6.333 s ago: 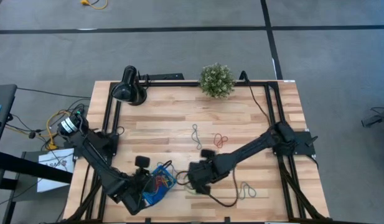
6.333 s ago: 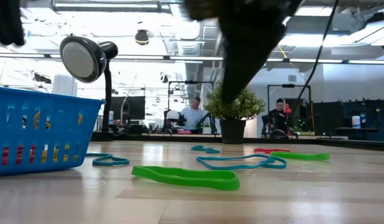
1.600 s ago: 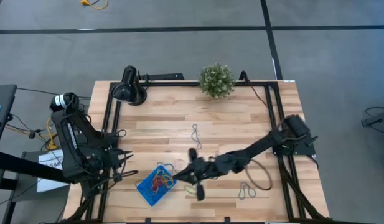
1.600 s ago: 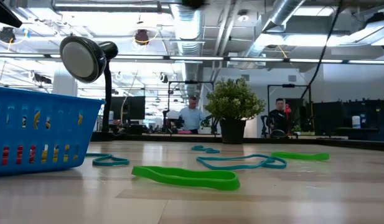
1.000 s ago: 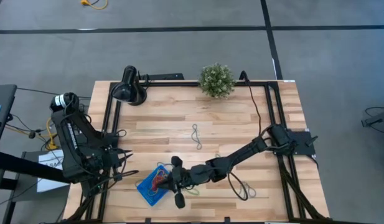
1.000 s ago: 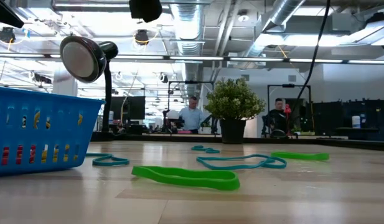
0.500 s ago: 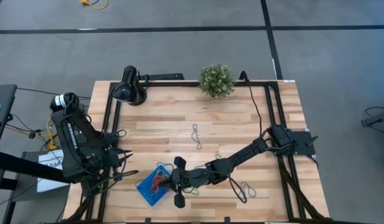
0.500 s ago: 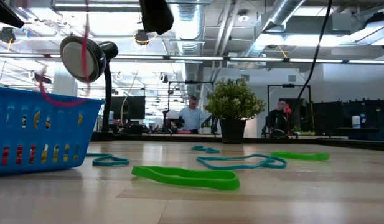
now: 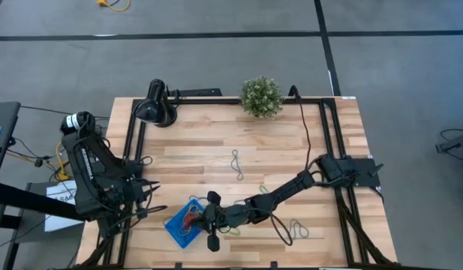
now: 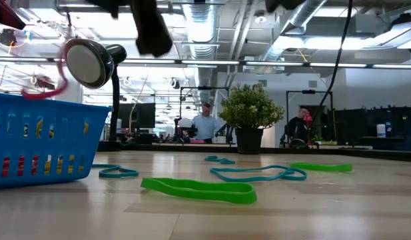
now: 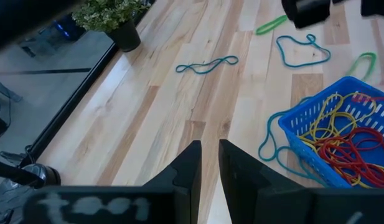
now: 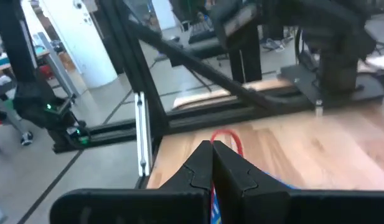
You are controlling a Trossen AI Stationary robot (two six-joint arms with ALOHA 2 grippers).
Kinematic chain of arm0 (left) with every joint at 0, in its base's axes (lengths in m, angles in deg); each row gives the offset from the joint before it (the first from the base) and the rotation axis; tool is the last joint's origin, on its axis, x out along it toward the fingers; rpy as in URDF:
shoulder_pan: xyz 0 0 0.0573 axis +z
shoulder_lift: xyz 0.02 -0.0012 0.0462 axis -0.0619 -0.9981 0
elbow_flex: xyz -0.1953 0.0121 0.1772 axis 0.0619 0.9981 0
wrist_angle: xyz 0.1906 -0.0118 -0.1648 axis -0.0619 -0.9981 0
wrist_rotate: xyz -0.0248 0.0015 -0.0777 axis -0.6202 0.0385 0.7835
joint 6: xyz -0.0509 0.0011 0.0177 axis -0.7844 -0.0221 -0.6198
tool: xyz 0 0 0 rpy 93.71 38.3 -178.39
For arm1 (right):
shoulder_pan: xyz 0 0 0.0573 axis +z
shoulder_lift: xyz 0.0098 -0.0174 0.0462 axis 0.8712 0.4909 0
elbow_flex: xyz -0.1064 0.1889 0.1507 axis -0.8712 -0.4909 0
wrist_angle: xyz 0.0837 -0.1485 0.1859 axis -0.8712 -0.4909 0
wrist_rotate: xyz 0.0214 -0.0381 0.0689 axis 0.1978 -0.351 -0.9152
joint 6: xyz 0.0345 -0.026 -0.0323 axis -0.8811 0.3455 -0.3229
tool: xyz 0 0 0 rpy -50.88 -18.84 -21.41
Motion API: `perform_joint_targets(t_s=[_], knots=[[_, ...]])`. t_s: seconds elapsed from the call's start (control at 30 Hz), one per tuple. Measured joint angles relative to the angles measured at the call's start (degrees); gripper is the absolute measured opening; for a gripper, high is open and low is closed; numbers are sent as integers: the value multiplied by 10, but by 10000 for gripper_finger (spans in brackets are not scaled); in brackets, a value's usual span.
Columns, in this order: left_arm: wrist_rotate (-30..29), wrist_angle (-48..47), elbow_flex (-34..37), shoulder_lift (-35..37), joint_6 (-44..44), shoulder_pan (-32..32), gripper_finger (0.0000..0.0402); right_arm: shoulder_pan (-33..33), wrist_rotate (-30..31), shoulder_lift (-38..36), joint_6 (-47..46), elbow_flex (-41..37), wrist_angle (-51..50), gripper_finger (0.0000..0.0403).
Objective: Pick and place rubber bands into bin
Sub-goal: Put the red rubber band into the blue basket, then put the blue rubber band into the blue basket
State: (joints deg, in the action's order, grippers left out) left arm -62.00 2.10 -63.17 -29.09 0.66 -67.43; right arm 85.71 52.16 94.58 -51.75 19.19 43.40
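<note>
Delivery step, by my reading: right gripper [image 9: 206, 219] hangs over the bin [image 9: 176, 230], fingers pinched on a red band [image 12: 227, 140] dangling below. Next it needs to let go. Loose bands [image 10: 198, 189] lie behind it; nothing blocks the drop. Left gripper [image 11: 207, 163] waits aside, nearly closed, empty.

The tabletop [image 9: 201, 161] is made of light wood planks and has a black metal frame [image 9: 131, 127] around it. It stands on a grey floor [image 9: 216, 67] with dark lines. A black lamp [image 9: 154, 105] and a small green plant [image 9: 261, 96] stand at the far edge. Behind, the room has bright ceiling lights [image 10: 365, 65], silver pipes [image 10: 200, 27], and two people [image 10: 206, 125] sitting far away.
</note>
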Motion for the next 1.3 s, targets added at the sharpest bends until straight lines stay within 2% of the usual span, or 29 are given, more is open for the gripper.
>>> perform_joint_targets(t_s=[0.2,0.3,0.73,0.87,1.1,1.3], knots=[[0,0,0,0,0,0,45,-14,-12,31,-7,41,-3,0],[-1,0,0,0,0,0,45,-24,-46,42,-6,63,6,0],[-1,0,0,0,0,0,45,-23,-59,63,-16,67,-64,5],[-1,4,0,0,0,0,45,-24,-50,61,-29,68,-83,29],[4,9,0,0,-1,0,45,-29,-51,61,-30,68,-107,94],[19,72,0,0,-7,0,45,-31,-51,56,-32,67,-108,143]])
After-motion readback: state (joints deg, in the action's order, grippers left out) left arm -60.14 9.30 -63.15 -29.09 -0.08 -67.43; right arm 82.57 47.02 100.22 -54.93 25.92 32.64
